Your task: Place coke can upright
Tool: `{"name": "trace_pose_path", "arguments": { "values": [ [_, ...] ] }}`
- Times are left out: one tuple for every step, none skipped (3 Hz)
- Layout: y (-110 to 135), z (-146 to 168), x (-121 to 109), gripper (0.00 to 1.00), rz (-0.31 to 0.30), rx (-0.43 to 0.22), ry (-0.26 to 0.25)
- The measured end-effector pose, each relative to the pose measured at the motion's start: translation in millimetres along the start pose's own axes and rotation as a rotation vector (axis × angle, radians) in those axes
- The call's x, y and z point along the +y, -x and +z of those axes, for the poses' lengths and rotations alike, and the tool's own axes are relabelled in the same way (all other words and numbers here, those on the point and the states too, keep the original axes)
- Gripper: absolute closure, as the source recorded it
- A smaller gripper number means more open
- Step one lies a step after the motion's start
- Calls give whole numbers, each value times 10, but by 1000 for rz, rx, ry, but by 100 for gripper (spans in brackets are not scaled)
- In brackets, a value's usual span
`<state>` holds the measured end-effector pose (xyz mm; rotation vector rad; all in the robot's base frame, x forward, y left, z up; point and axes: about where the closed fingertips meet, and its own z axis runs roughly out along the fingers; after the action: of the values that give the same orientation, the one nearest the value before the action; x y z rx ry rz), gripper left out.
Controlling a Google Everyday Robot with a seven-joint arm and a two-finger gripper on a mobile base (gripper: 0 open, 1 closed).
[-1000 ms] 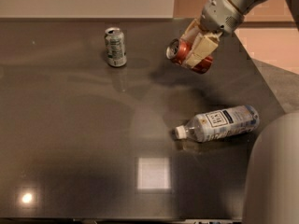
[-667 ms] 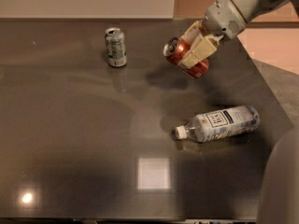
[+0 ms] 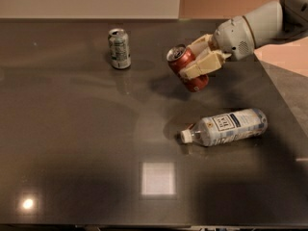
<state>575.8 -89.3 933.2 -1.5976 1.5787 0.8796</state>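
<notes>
- A water bottle (image 3: 226, 126) of clear plastic lies on its side on the dark, glossy counter (image 3: 72, 129). Its white cap (image 3: 186, 135) points to the left in the camera view, and a label wraps its middle. It serves as the landmark for everything below.
- The coke can (image 3: 182, 61) is farther back than the bottle and a little to its left, well apart from it.
- The can is red with a silver top and is tilted. The top leans up and to the left, away from the bottle, and the base points down and to the right, toward it.
- The base does not touch the counter. A dark shadow lies on the surface just to the left of the can.
- The gripper (image 3: 191, 60) is behind the bottle, at the can. Its cream-coloured jaws are clamped across the can's body, one in front and one behind, so they are holding the coke can.
- The pale arm (image 3: 255, 28) reaches the gripper from the upper right, passing above and behind the bottle's base end.
- A white-and-green can (image 3: 119, 48) stands upright on the counter far to the left of the bottle and farther back. It is clear of the coke can.
- A bright square reflection (image 3: 158, 178) shows on the counter nearer the camera than the bottle and to its left.
</notes>
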Motion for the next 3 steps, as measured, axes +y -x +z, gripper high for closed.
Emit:
{"name": "trace_pose_path", "arguments": {
  "values": [
    [-40,80,-3,100,14,-104,-44],
    [-68,154,-79,100,36,-194,-80],
    [-92,211,-153,100,58,-253,-109]
  ]
}}
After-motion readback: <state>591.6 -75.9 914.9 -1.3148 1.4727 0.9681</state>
